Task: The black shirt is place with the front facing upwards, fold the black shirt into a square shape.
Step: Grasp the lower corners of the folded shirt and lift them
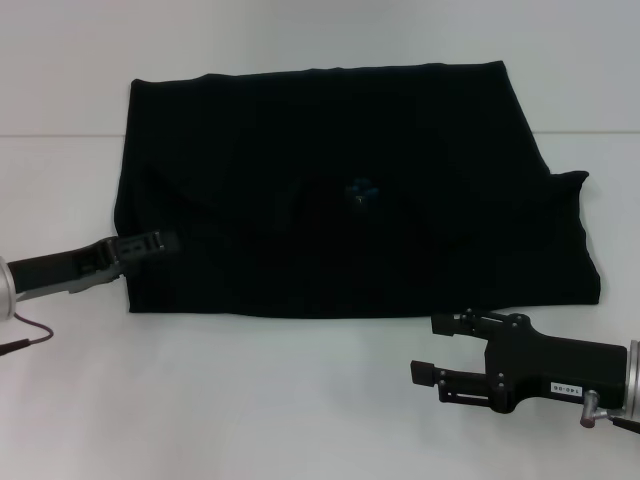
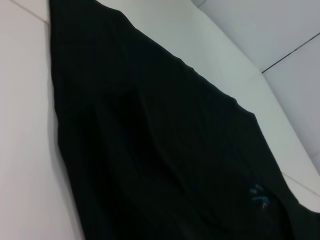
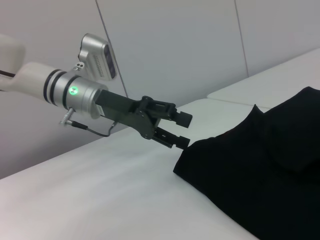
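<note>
- From the head view I see the black shirt (image 1: 350,190) lying flat on the white desk (image 1: 250,400), already folded into a broad, roughly rectangular shape.
- Its far edge runs almost straight across the top, and the near edge lies parallel to it, closer to the robot.
- On the right side a small flap of cloth pokes out past the main outline, so that edge is uneven.
- A small blue neck label (image 1: 360,190) shows near the middle of the fabric; I also pick it out in the left wrist view (image 2: 258,195).
- The left hand (image 1: 160,241) sits at the shirt's left edge, low to the desk, with its tips over the fabric near the near-left corner.
- In the right wrist view I see that same left hand (image 3: 182,131) with its two fingers spread apart, one above the other, right at the corner of the cloth; I cannot tell whether they touch it.
- The right hand (image 1: 425,350) hovers over bare desk just in front of the shirt's near-right part, clear of the fabric, its fingers set wide and holding nothing.
- The left wrist view is filled mostly by dark folds of the shirt (image 2: 150,150).
</note>
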Tool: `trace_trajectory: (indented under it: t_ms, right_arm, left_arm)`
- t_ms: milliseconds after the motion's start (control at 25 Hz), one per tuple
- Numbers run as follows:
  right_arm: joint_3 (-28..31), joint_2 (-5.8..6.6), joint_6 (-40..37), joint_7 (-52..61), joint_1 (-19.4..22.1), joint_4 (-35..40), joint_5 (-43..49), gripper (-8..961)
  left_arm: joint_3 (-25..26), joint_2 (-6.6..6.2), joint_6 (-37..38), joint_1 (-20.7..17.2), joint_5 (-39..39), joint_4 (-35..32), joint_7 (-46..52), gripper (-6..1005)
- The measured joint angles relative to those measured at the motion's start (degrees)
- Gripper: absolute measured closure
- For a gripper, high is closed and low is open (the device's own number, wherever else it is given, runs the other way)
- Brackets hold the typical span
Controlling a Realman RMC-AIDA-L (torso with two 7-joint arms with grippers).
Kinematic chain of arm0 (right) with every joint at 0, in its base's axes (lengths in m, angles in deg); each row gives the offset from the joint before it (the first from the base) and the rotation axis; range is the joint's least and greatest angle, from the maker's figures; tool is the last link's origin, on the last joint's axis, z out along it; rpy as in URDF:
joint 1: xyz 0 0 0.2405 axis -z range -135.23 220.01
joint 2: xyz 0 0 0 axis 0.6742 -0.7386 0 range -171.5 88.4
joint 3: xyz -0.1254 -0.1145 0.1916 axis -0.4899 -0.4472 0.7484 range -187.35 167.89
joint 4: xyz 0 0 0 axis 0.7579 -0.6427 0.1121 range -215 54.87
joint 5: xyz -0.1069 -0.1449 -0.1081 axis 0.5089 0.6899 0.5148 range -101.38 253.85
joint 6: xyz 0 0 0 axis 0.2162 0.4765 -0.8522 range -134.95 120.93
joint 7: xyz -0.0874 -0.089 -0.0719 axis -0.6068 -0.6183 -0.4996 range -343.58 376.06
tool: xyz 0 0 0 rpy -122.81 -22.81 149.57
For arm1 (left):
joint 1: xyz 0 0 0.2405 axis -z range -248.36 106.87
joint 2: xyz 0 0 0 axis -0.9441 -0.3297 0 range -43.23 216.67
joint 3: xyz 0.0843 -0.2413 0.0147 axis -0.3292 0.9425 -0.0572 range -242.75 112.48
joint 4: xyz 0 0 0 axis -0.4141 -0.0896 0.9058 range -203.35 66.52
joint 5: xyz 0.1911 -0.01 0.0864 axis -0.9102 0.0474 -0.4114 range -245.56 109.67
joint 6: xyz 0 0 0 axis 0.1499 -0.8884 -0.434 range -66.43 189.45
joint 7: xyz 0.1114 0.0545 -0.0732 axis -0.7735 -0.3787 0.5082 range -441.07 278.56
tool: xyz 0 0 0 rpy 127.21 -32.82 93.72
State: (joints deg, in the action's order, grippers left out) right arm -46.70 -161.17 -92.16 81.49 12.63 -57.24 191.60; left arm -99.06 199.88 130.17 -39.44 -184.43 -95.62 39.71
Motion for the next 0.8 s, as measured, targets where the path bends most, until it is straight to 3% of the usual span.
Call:
trace_trajectory:
  t_ms: [240, 800]
  right_arm:
    - [-0.03, -0.11, 0.03, 0.42, -0.18, -0.09, 0.04, 147]
    - [0.15, -0.08, -0.21, 0.58, 0.1, -0.05, -0.34, 147]
  left_arm:
    - [-1.48, 0.97, -1.98, 0.51, -0.24, 0.08, -2.16, 71]
    - [-6.37, 1.0, -1.06, 0.34, -0.68, 0.27, -2.41, 84]
